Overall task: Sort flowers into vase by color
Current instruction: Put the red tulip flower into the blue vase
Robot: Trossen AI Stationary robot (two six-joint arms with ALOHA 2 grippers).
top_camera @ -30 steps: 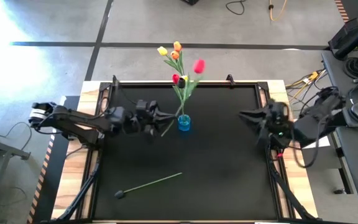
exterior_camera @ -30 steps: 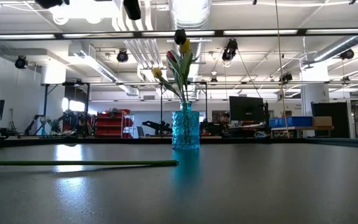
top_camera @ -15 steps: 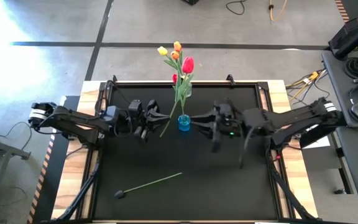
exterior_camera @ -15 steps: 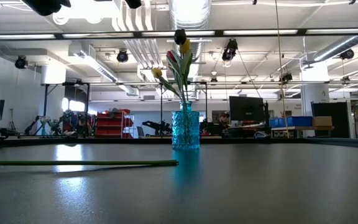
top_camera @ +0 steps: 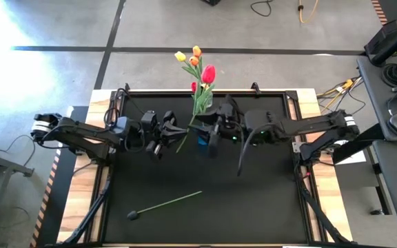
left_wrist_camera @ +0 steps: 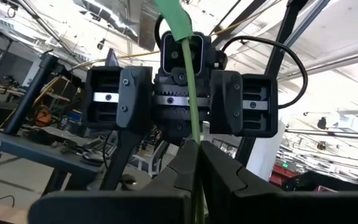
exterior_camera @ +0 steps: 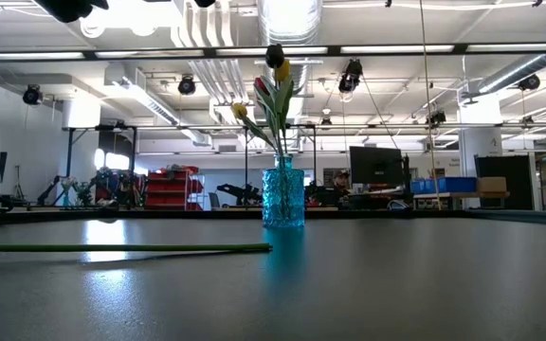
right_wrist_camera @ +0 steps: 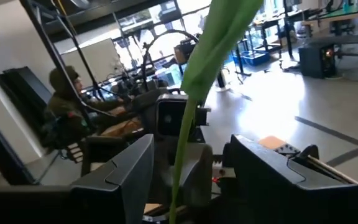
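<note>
Compared with half a second earlier, the right end effector (top_camera: 211, 131) has been carried further toward the middle of the worktop (top_camera: 253, 200) and is now positioned high above the blue vase (top_camera: 203, 136); a second ago it was still parked at the right edge. The left end effector (top_camera: 173, 129) is unchanged in position.

The left end effector is closed on a green stem (left_wrist_camera: 190, 81) — in the left wrist view the stem is seen pinched between the two dark fingers (left_wrist_camera: 222, 177) and rising past them. This red tulip (top_camera: 208, 71) is held tilted, with its head above the vase among the other blooms.

The right end effector's fingers (right_wrist_camera: 263, 168) are partly open, with the same stem running up between them; contact cannot be confirmed.

The vase stands upright at the rear centre of the worktop and holds yellow and orange tulips (top_camera: 189, 58). One further flower (top_camera: 165, 204) lies flat near the front edge — well apart from both end effectors.
</note>
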